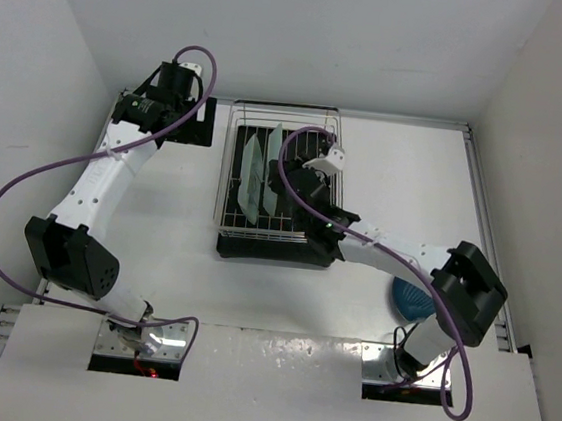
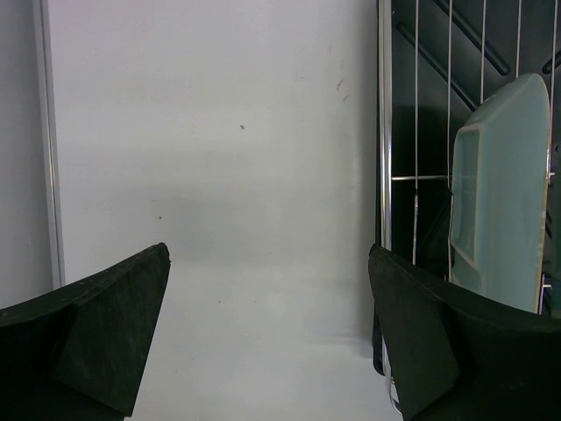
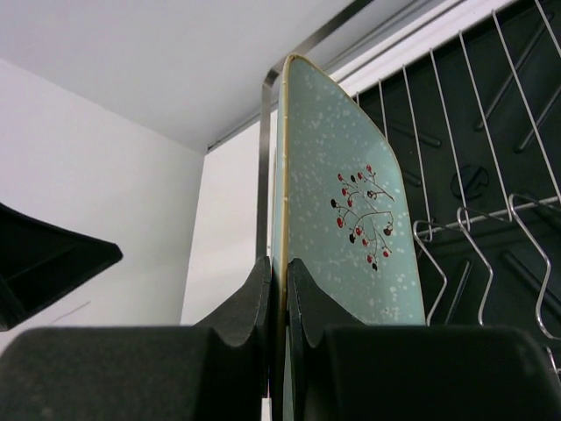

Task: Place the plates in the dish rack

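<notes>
Now: right arm is clamping a mint plate on edge in the rack

Over the dish rack (image 1: 275, 248), the right gripper (image 3: 279, 274) is pinching a mint plate (image 3: 346, 219) near its upper edge, with its fingers pressing tight against both faces. That plate is standing upright among the chrome wires, and its speckled face with a small tree motif is turning toward the bars. Whether its bottom edge is resting on the rack is hidden from view. Just to its left, the other mint plate (image 2: 500, 193) is leaning on edge inside the rack, apart from either gripper. The left gripper (image 2: 267, 252) is hanging wide open and holding nothing, over the white table (image 2: 219, 132) just left of the rack. The dark blue plate (image 1: 410, 303) is lying on the table to the right of the rack, partly covered by the right arm.
</notes>
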`<state>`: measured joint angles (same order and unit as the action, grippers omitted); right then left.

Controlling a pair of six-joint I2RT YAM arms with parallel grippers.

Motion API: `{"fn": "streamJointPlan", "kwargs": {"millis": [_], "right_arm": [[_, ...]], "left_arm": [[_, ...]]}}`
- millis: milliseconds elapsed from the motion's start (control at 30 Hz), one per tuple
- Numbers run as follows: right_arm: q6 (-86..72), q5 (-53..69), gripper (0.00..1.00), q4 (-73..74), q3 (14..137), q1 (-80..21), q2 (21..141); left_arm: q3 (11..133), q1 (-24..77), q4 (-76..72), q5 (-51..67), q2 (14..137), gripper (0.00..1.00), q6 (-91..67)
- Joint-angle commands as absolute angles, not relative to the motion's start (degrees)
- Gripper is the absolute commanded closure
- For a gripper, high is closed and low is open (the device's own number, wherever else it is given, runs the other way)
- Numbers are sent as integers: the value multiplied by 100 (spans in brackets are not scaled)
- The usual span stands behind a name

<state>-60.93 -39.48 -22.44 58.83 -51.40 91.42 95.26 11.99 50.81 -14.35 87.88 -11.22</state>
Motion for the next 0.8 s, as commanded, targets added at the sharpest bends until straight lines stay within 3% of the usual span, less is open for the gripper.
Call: {"fn": "streamJointPlan", "kwargs": {"millis": [0,433,767], "right_arm": [[-6460,-4148,100,-3120,6196,-5203,9123],[-6267,-4500,100,-3110,5766,-5335,9272],[-5151,-3771,100,-3059,5915,-5177,9694]], "left_arm": [[9501,1143,4913,-1459,8543,0,-1187],[9448,1143,4913,-1459,8543,0,-1187],[9448,1090,4913,-1459,8543,0,-1187]]}}
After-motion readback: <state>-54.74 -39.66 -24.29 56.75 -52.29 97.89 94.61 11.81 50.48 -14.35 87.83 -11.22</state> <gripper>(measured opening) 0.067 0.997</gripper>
